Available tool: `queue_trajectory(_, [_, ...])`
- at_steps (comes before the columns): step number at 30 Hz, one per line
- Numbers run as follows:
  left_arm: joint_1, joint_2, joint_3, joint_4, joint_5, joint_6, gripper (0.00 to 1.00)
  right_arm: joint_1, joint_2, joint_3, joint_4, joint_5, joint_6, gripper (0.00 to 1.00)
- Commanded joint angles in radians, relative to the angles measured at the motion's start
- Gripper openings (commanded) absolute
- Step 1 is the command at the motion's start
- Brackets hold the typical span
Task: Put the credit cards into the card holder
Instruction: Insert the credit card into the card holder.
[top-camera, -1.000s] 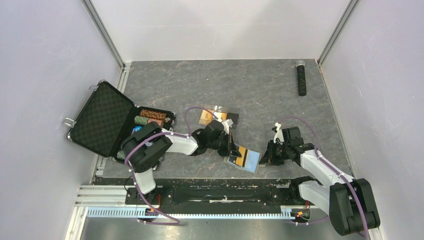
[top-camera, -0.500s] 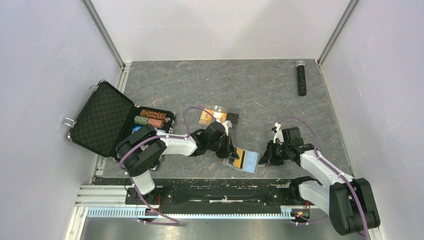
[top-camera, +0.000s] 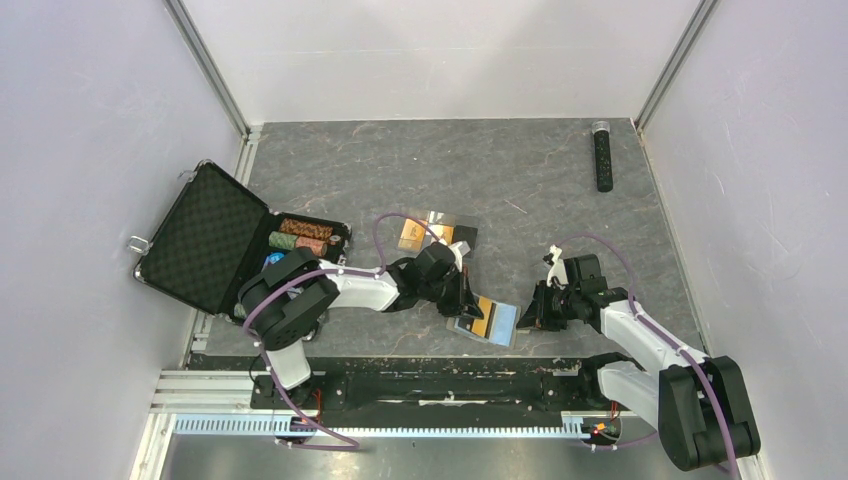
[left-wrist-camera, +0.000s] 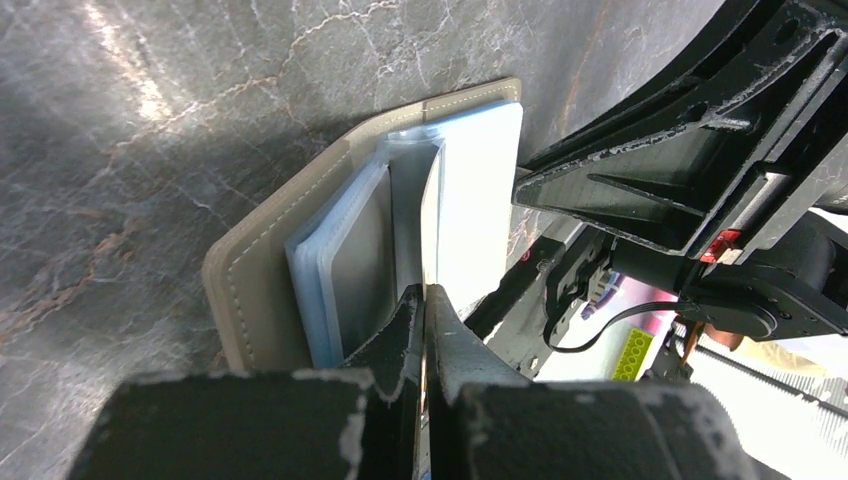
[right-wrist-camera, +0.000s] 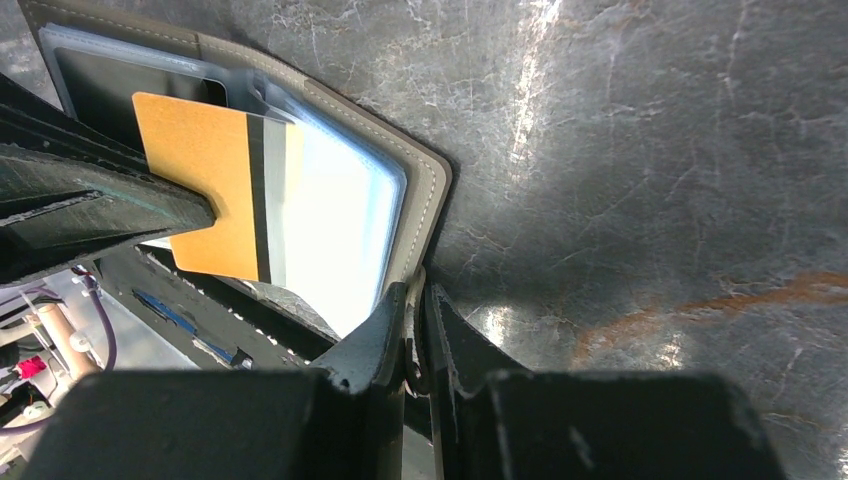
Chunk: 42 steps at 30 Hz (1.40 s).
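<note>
Holder (top-camera: 490, 322) lay open on the near centre of the table (top-camera: 560, 200), blue sleeves up. I found the left gripper (top-camera: 466, 298) pinching one orange card (right-wrist-camera: 205, 190) by its edge. The card stood tilted, its leading end among the holder's sleeves. How deep it sat I could not tell. I noted the right gripper (top-camera: 530, 312) nipped onto the holder's taupe right edge. A second card (top-camera: 411, 235) lay at a clear box (top-camera: 450, 228), farther off. An open black case (top-camera: 215, 240) sat at the left.
</note>
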Motion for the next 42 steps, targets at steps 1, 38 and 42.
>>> queue_trajectory(1, [-0.023, 0.036, 0.008, 0.029, 0.046, -0.006, 0.02, 0.005, 0.026, -0.047, -0.032, 0.072, -0.026, 0.02])
queue_trajectory(38, [-0.104, 0.099, 0.321, -0.439, -0.119, 0.274, 0.41, 0.005, 0.034, -0.040, -0.030, 0.066, -0.035, 0.02])
queue_trajectory(42, [-0.126, 0.122, 0.360, -0.393, -0.060, 0.265, 0.40, 0.005, 0.036, -0.040, -0.028, 0.065, -0.035, 0.02])
